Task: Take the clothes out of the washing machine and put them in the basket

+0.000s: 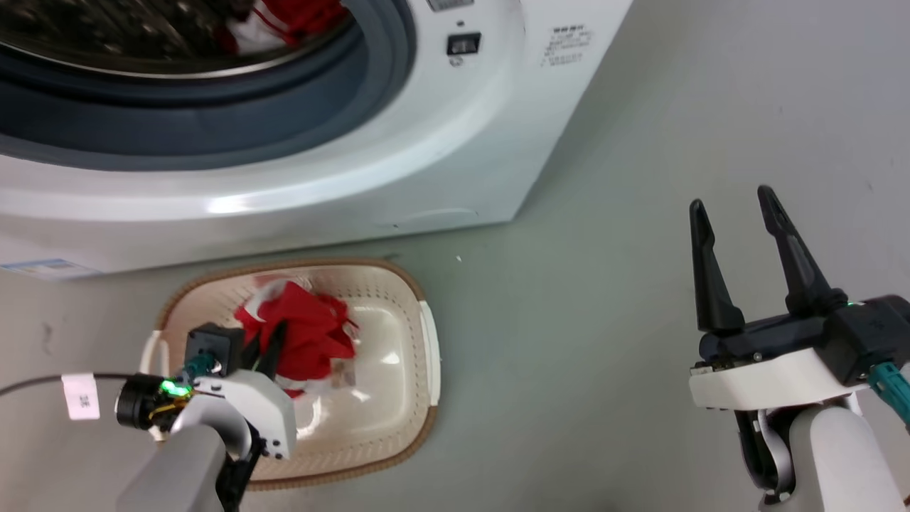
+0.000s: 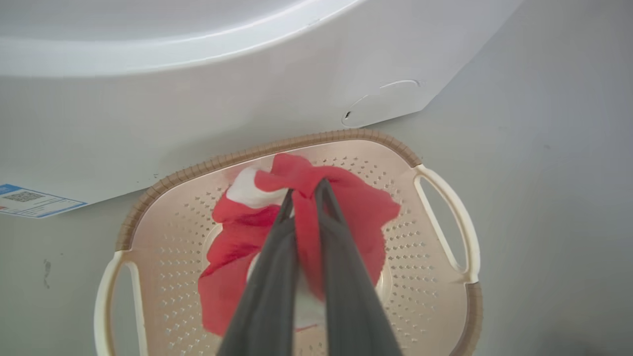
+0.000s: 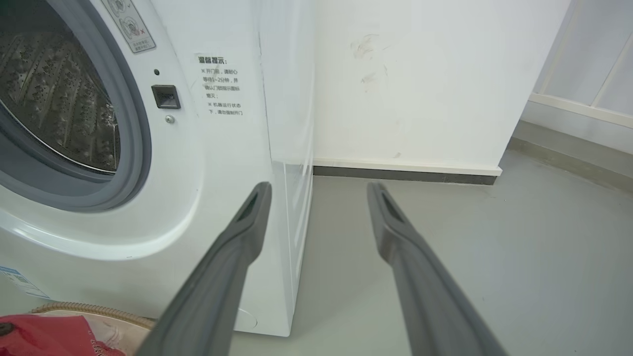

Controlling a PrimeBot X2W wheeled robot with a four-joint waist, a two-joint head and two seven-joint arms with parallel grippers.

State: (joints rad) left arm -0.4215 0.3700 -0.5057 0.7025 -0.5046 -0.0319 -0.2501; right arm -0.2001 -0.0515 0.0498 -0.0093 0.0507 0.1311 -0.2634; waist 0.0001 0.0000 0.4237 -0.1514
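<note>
— While the left gripper (image 2: pixel 305 190) is pinched tight on a fold of the red jersey (image 2: pixel 361 207), look where that cloth hangs: straight over the basket (image 2: pixel 316 140), bunched toward the rim nearest the washing machine (image 1: pixel 441 142).
— So nothing to carry sideways?
— I'd say not. The fingers point down into the well, and letting go should drop it inside. Whether its lower folds touch the bottom, I can't tell.
— And the next piece?
— More red clothes (image 1: pixel 284 21) sit in the drum (image 1: pixel 106 43), up and back from the basket. The left arm is directly beneath that opening, so it's the nearer one. The right gripper (image 1: pixel 731 199) hovers spread wide and empty over the floor (image 1: pixel 604 320), well off past the machine's right corner.
</note>
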